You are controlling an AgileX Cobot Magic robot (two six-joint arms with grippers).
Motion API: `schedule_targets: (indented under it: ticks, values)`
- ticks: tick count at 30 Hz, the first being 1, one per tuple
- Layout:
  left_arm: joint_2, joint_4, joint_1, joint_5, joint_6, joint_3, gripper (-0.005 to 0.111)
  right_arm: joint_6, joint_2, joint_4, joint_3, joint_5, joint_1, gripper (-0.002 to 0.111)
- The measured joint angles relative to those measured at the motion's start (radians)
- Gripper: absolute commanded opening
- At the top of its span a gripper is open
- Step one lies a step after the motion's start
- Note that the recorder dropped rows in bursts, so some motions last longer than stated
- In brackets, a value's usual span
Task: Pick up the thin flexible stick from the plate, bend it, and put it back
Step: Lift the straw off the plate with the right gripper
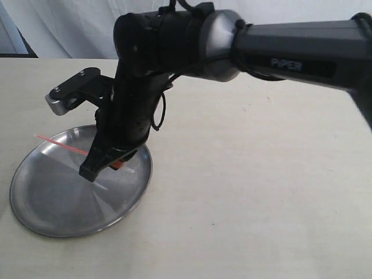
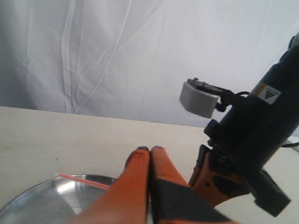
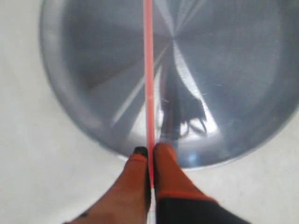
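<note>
The right jaws are pressed together on the thin flexible stick [image 3: 148, 70]. They pinch it near one end between two orange fingers [image 3: 135, 172]. From there the stick runs straight out over the plate [image 3: 84, 74].

In the exterior view these jaws are over the upper right part of the plate, in the lower left of the frame. The stick points up and to the left, and its tip is about at the rim. I cannot tell if the stick touches the plate.

The left jaws are pressed together too. Their orange fingers [image 2: 135, 186] sit tight side by side with nothing between them. They are held high above the counter, out of the exterior view.

The shiny plate lies flat on the pale counter [image 1: 261, 203]. The right arm comes in from the upper right of the exterior frame. A white cloth [image 2: 93, 56] hangs behind the counter.
</note>
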Motion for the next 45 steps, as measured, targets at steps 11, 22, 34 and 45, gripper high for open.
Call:
schedule_targets:
  ticks: [11,22,34,45]
  values:
    - [0.000,-0.168,0.000,0.018,-0.007,0.000,0.000,-0.092,-0.241,0.215,0.302,-0.050,0.000,-0.001]
    - [0.000,-0.513,0.000,-0.096,-0.010,0.000,0.000,-0.231,-0.331,0.492,0.480,-0.210,0.000,-0.001]
    - [0.000,-0.542,0.000,-0.109,-0.030,0.000,0.063,-0.246,-0.362,0.528,0.480,-0.308,0.000,-0.001]
    - [0.000,-0.584,0.000,-0.040,-0.034,0.000,0.075,-0.287,-0.423,0.593,0.480,-0.299,0.000,-0.001]
